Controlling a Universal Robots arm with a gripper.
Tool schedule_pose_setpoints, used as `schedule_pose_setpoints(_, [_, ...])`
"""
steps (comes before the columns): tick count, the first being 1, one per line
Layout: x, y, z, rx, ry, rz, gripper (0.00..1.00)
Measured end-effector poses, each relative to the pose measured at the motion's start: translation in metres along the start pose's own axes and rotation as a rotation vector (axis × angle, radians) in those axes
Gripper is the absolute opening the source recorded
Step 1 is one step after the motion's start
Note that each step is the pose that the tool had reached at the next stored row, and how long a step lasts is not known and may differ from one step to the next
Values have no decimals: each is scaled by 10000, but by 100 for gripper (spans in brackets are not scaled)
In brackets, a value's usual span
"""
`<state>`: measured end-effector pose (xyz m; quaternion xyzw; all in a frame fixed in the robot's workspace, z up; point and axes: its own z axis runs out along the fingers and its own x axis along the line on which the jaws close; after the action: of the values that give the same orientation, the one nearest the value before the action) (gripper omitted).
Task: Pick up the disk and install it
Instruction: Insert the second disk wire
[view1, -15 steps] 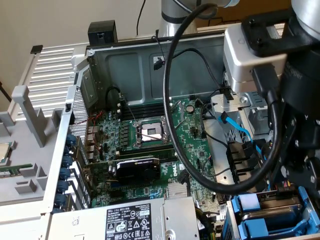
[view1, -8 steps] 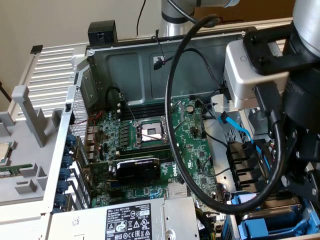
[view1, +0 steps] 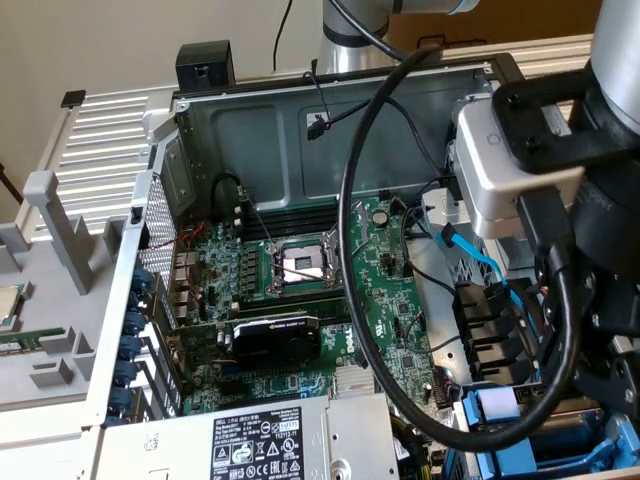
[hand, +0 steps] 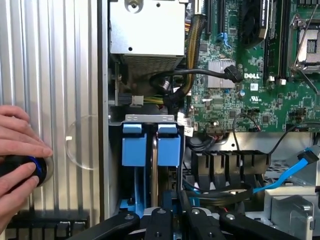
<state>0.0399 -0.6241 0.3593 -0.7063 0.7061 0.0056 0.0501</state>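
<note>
Looks far along, though not yet shown as finished. Grips the disk (hand: 169, 145) by its blue carrier, as far as can be judged, with the gripper (hand: 174, 201) drawn narrow around the carrier's upper edge. Shows no wide gap between the fingers (hand: 167, 200), only a slim strip of blue.

Finds the disk no longer lying loose: stands on edge in the drive bay (hand: 150, 118), at the near right corner of the case (view1: 300, 130) in the exterior view, just beside a second blue carrier (hand: 134, 145) in the neighbouring slot. Puts both blue tabs at about the same height under the bay's metal lip, which hints at a disk nearly or fully home. Cannot tell whether the latch has caught or whether the connector at the bottom has mated.

Counts the pick-up as done, then, and the insertion as mostly done; leaves seating to be confirmed and the grip to be let go.

Elsewhere: keeps the board (view1: 380, 290) and the power supply (view1: 250, 440) untouched, with black cables (hand: 200, 75) looping close to the bay but apart from the disk. Shows a person's hand (hand: 17, 150) outside the case on a black knob (hand: 30, 170) with a blue ring, well apart from the gripper.
</note>
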Motion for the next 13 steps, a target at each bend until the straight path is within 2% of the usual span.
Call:
schedule_pose_setpoints(3, [1,-1,6,-35,-40,-203,17])
schedule_pose_setpoints(6, [6,-5,9,-46,-106,-340,17])
schedule_pose_setpoints(13, [29,-14,10,-53,-113,-421,17])
